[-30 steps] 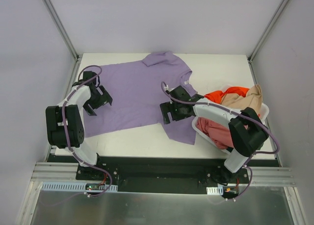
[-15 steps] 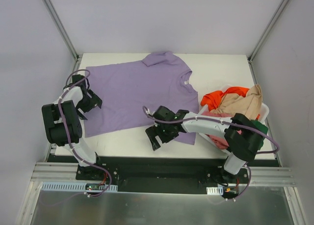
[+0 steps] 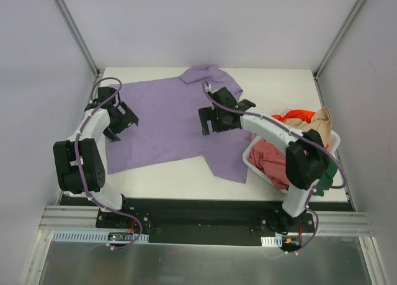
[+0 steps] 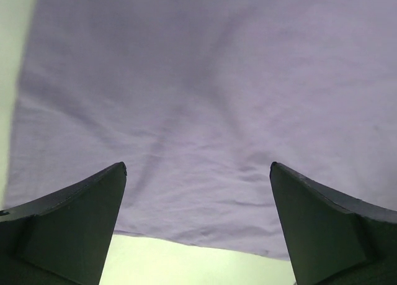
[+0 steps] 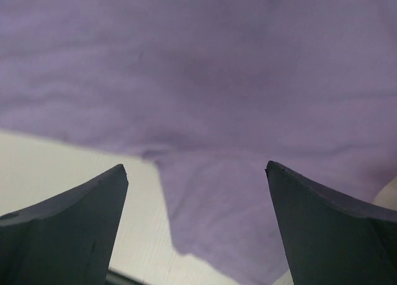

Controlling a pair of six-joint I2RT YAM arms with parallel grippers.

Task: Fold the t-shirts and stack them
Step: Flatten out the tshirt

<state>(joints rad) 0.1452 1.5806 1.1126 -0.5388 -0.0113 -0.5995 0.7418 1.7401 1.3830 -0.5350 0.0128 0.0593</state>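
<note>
Left end effector (image 4: 198,167), right end effector (image 5: 196,167) wide over lavender t-shirt (image 3: 164,120); basket (image 3: 249,161): orange-red shirt (image 3: 296,116), beige shirt (image 3: 315,128).

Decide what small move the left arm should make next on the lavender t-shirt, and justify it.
Probably lower the left gripper and pinch the edge of the lavender t-shirt: it lies spread out unfolded, and that edge shows between the open, empty jaws.

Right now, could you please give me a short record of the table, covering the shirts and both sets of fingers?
spread shirt: lavender t-shirt, laid out on the table, not yet folded
left fingers: open, empty, above the shirt near its edge
right fingers: open, empty, above the shirt
basket: white, right of the shirt
in basket: orange-red shirt, beige shirt, dusty pink shirt
</note>
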